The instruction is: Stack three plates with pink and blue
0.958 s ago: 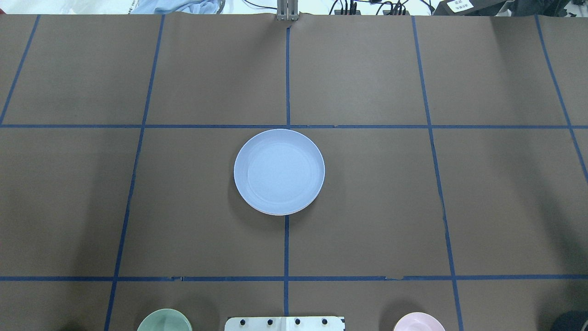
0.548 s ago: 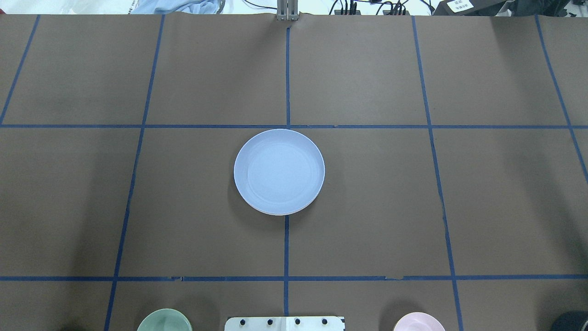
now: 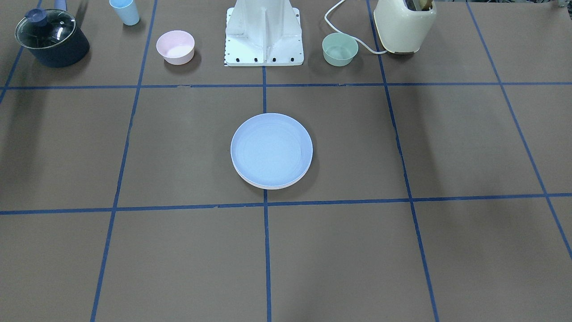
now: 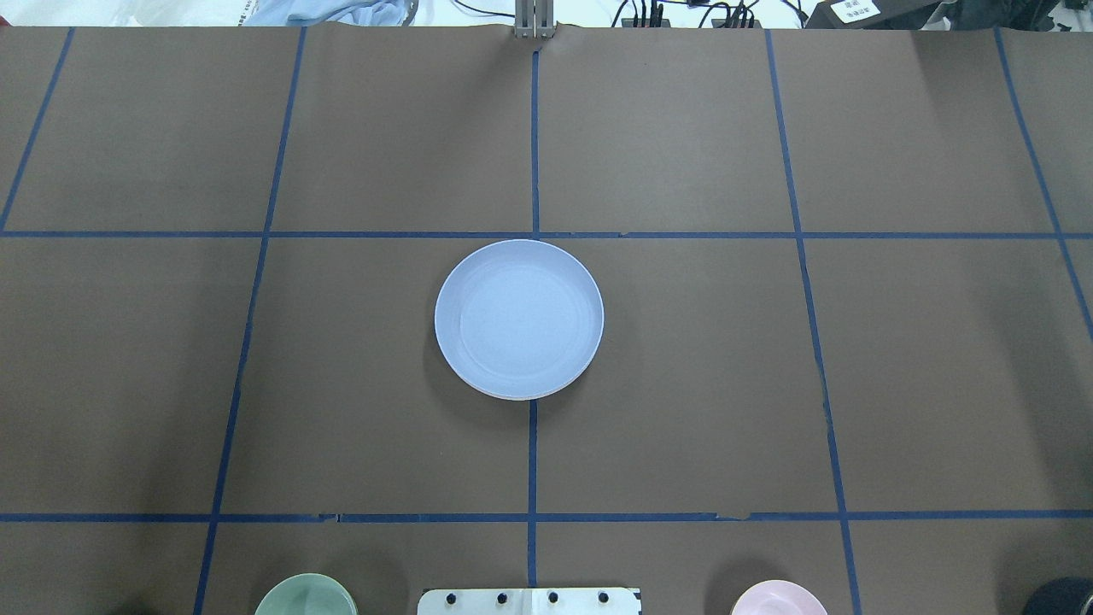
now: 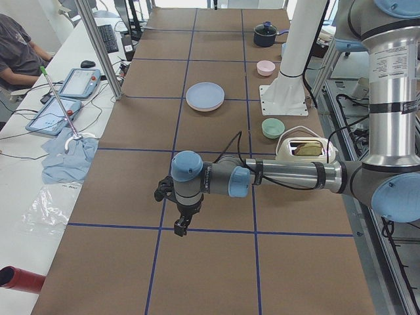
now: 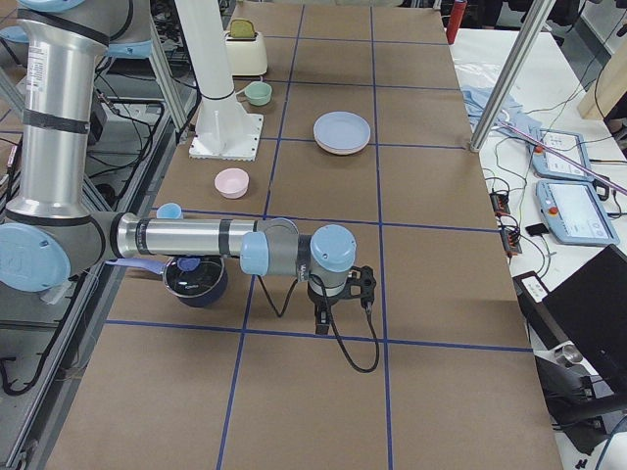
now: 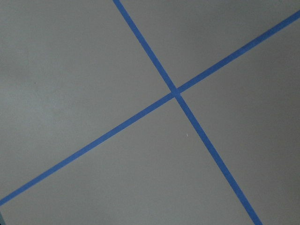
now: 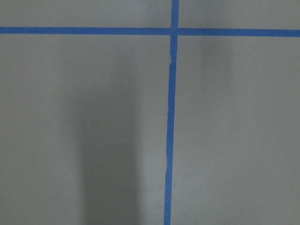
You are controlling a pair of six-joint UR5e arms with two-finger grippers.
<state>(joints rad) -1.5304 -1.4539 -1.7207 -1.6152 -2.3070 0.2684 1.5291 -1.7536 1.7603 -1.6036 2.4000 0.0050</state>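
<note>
No text, brand, number or sign can be read with certainty. At about 1 o'clock in the overhead view, a white label (image 4: 855, 10) is seen on a dark box (image 4: 897, 12) beyond the table's far edge. Print is carried on it, but it is too small to be made out. At 3 o'clock in the exterior right view, 2 screens are shown, on a nearer tablet (image 6: 568, 211) and a farther tablet (image 6: 557, 153). Their contents cannot be read.

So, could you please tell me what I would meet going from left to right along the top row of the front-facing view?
A dark lidded pot, pale blue cup, pink bowl, white robot base, mint-green bowl, cream toaster.
</note>
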